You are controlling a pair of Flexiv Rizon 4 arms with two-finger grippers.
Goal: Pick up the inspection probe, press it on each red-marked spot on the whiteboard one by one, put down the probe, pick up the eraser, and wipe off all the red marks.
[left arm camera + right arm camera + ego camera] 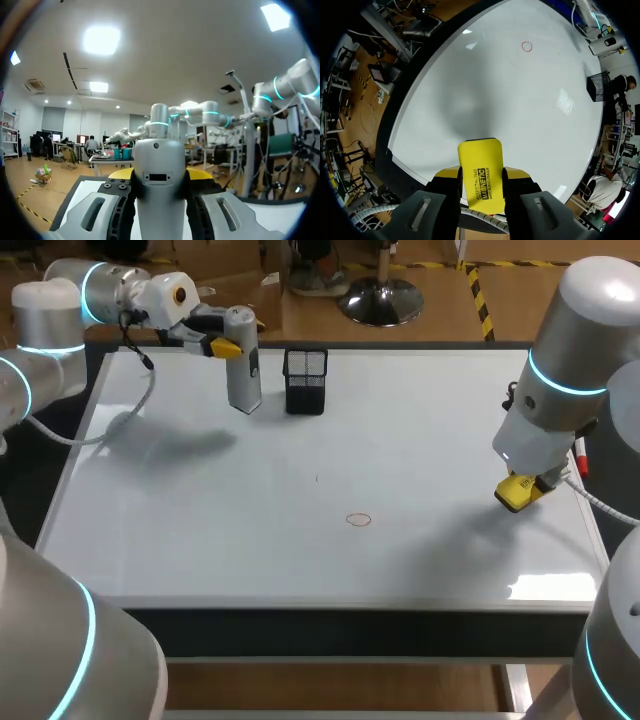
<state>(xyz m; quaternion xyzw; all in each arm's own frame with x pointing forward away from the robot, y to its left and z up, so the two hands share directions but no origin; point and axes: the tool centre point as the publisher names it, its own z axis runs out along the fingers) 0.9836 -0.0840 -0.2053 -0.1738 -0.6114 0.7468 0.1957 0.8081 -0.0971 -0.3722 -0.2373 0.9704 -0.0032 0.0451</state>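
Right gripper (480,176) pinching yellow rectangular eraser (479,162), left gripper (229,347) clamping grey cylindrical probe (244,382); you're risking a tilted, partial wipe of the red ring mark (358,519).

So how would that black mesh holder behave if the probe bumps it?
Probably light: the mesh holder looks like thin open wire. It stands taller than wide on the smooth whiteboard, so a nudge from the probe in the left pincer would likely slide or tip it.

Blk mesh pen cup (305,381), upright.
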